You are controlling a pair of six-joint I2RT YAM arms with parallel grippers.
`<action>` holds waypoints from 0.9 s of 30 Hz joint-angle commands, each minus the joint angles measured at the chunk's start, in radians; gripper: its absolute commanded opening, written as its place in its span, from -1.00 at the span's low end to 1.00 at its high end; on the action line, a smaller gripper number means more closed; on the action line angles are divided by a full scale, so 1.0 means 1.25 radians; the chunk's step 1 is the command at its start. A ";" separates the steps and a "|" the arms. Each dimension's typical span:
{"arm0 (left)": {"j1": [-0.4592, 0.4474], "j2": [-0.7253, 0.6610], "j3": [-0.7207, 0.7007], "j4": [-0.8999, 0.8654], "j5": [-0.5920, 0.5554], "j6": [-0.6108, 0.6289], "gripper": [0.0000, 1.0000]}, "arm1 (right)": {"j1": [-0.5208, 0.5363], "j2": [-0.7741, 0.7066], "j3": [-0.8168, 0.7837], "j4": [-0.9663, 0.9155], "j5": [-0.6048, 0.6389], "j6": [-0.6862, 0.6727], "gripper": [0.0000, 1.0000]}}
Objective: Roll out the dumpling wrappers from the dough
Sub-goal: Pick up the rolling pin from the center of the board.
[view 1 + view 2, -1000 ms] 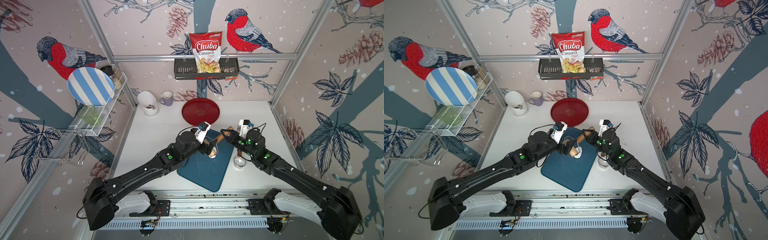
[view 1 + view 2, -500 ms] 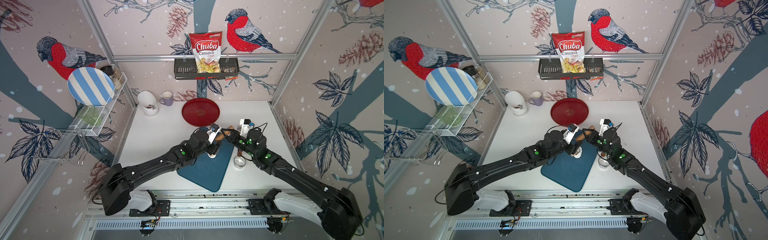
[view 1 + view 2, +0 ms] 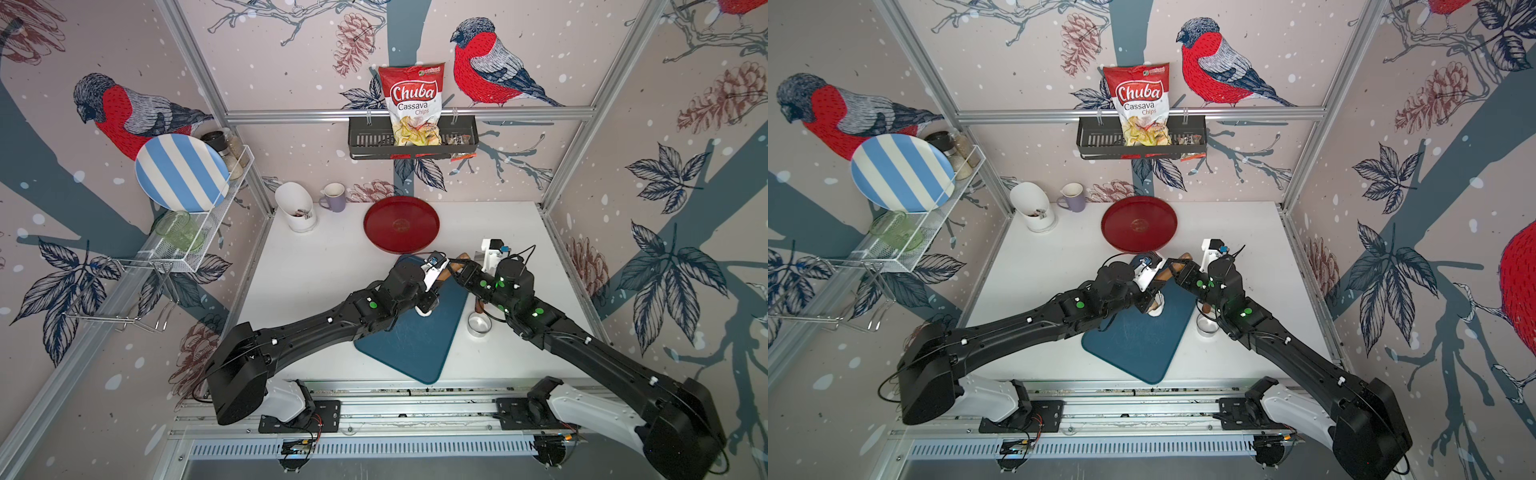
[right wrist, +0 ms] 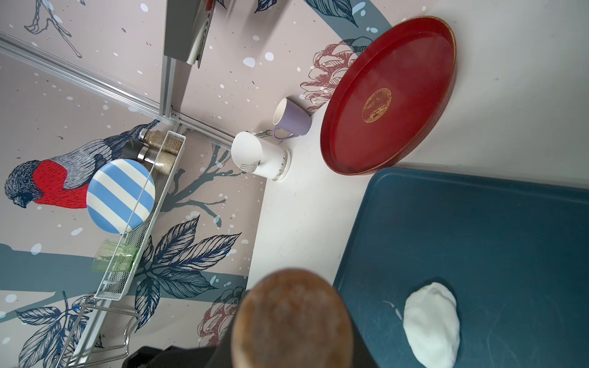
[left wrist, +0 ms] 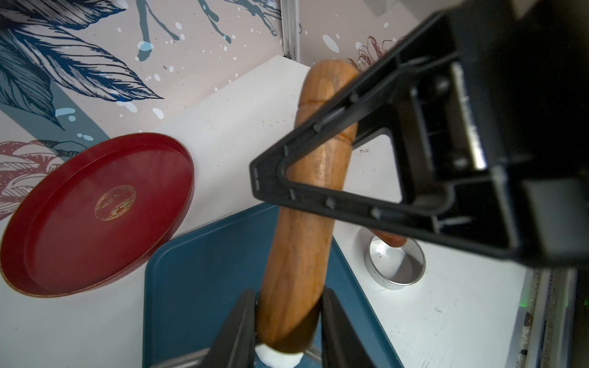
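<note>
Left arm is in: compared with a second ago it reaches further over the blue board [image 4: 478,239], and the left pincer [image 5: 288,318], wide then, is now narrow, both fingers pressed onto the lower end of the rolling pin [image 5: 296,255]. The right pincer [image 3: 459,269] keeps its clamp on the pin's upper end, no change there, so I now have the pin held at both ends, tilted, its low end right over the dough [image 4: 432,325]. The dough lies on the board, just below the middle of the frame in both top views, a thick white oval lump and not yet flattened. The left wrist view shows a sliver of it under the pin's tip, though I can't tell whether the wood presses it. No round wrapper anywhere yet. The steel ring [image 5: 392,283] sits on the desk [image 3: 324,270] just right of the board. I read this as setup finished: two-handed grip ready, rolling comes next.
</note>
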 commanded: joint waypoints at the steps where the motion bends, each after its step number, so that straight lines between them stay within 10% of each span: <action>1: 0.004 -0.001 0.004 0.004 -0.032 -0.013 -0.79 | 0.000 -0.003 0.005 0.034 -0.021 0.007 -1.00; 10: 0.004 -0.017 -0.007 0.019 -0.027 -0.018 -1.00 | -0.008 -0.009 0.003 0.018 -0.021 -0.004 -1.00; 17: 0.003 -0.054 -0.037 0.022 -0.021 -0.025 0.15 | -0.014 -0.012 0.004 0.008 -0.014 -0.009 -1.00; 27: 0.004 -0.012 0.008 -0.014 0.003 0.003 0.34 | -0.014 -0.012 0.017 0.009 -0.035 -0.009 -1.00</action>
